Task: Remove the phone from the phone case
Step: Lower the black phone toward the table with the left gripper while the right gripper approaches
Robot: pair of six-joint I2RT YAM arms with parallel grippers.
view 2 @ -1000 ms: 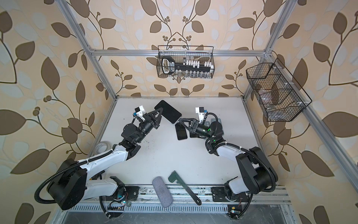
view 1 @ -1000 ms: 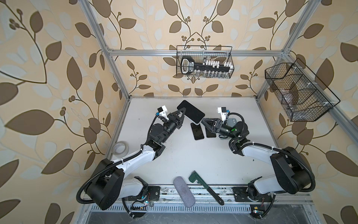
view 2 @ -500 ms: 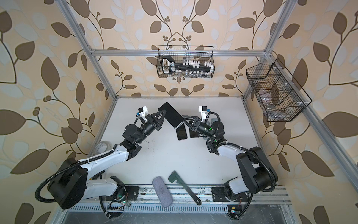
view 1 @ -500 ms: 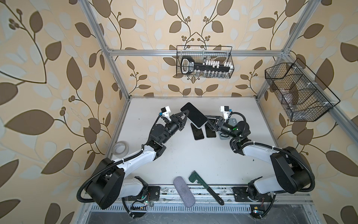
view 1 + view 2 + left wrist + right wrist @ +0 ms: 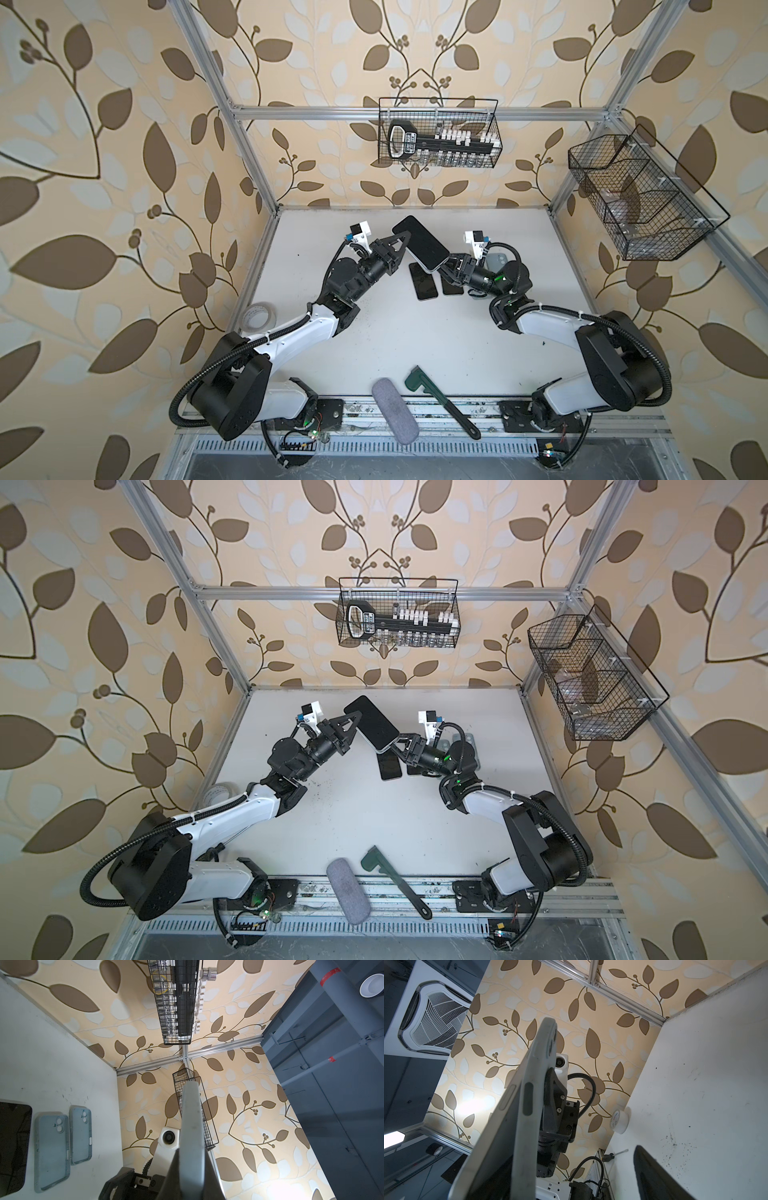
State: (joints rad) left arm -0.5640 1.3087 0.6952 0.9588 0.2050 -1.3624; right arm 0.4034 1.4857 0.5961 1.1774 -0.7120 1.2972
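Your left gripper [image 5: 402, 246] is clamped on the side of the phone [image 5: 420, 244], holding it up off the table [image 5: 415, 345] with its grey case [image 5: 529, 1084] partly off. Your right gripper [image 5: 445, 267] has its jaws apart at the phone's far end. One finger [image 5: 652, 1167] is clear of it, so nothing is pinched there. That end looks peeled, so the removal is partly done. Below both grippers lie two bare phones [image 5: 424, 281], and beyond the right gripper two empty cases [image 5: 52, 1147].
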